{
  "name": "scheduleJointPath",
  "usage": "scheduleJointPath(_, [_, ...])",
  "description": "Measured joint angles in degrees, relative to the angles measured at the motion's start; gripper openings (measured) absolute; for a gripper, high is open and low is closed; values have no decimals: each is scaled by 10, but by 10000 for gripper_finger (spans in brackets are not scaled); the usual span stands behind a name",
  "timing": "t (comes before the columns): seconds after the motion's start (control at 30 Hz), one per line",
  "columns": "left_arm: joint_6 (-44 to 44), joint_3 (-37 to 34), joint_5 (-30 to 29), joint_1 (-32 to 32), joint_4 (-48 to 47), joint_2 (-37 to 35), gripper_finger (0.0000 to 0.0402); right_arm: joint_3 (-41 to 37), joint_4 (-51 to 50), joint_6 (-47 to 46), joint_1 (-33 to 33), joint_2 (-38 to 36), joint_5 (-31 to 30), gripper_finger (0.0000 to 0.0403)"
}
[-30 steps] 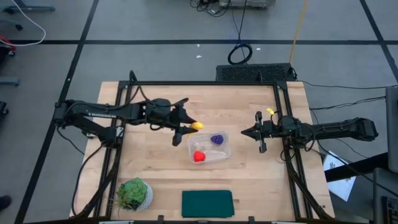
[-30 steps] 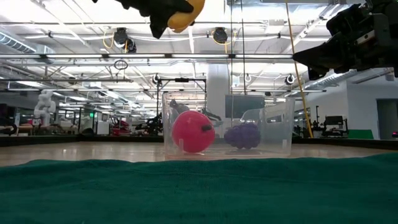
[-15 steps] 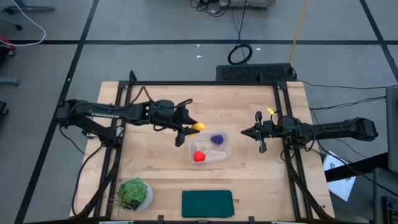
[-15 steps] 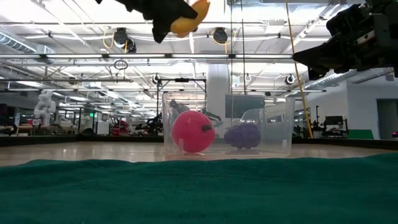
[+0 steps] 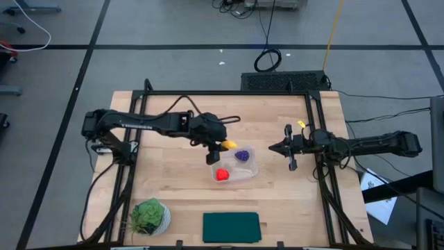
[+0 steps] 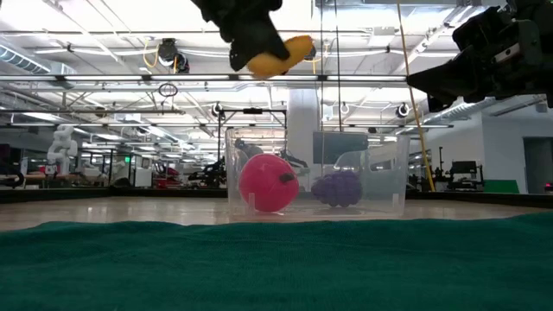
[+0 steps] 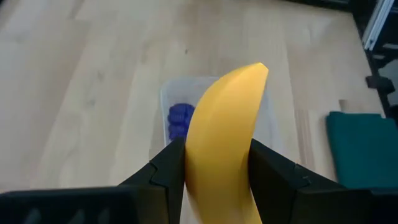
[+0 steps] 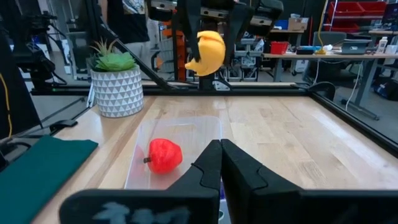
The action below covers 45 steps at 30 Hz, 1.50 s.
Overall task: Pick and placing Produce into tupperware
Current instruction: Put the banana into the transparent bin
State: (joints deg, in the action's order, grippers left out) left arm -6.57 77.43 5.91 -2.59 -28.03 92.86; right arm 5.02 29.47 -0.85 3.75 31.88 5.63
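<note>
We see the left arm stretched across the bench (image 5: 166,180), its left claw (image 5: 216,148) pinching the yellow banana (image 5: 227,144) in the air above the edge of the clear tupperware (image 5: 250,170). The red fruit (image 5: 221,174) and purple grapes (image 5: 243,155) lie inside. Right arm reaches in level from the bench's right side, right claw (image 5: 283,148) pressed together, well apart from the tupperware.

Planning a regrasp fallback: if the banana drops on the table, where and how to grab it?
Take the banana across its thick middle, from above, fingers on the two flat flanks, as the left hand holds it now. Its ends taper and curve, so a grip there would likely slip.
</note>
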Motion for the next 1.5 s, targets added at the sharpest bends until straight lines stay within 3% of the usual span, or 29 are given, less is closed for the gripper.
scheduleJointPath(0.53, [4, 10, 16, -2, 24, 114, 143, 0, 5, 0, 0, 4, 0, 0])
scheduleJointPath(0.93, [-32, 10, 16, -7, 24, 126, 143, 0, 7, 0, 0, 4, 0, 0])
scheduleJointPath(1.27, [-61, 10, 100, -3, 21, 126, 143, 0, 7, 0, 0, 4, 0, 0])
scheduleJointPath(1.5, [-83, 10, 121, -12, 27, 131, 143, 0, 8, 0, 0, 4, 0, 0])
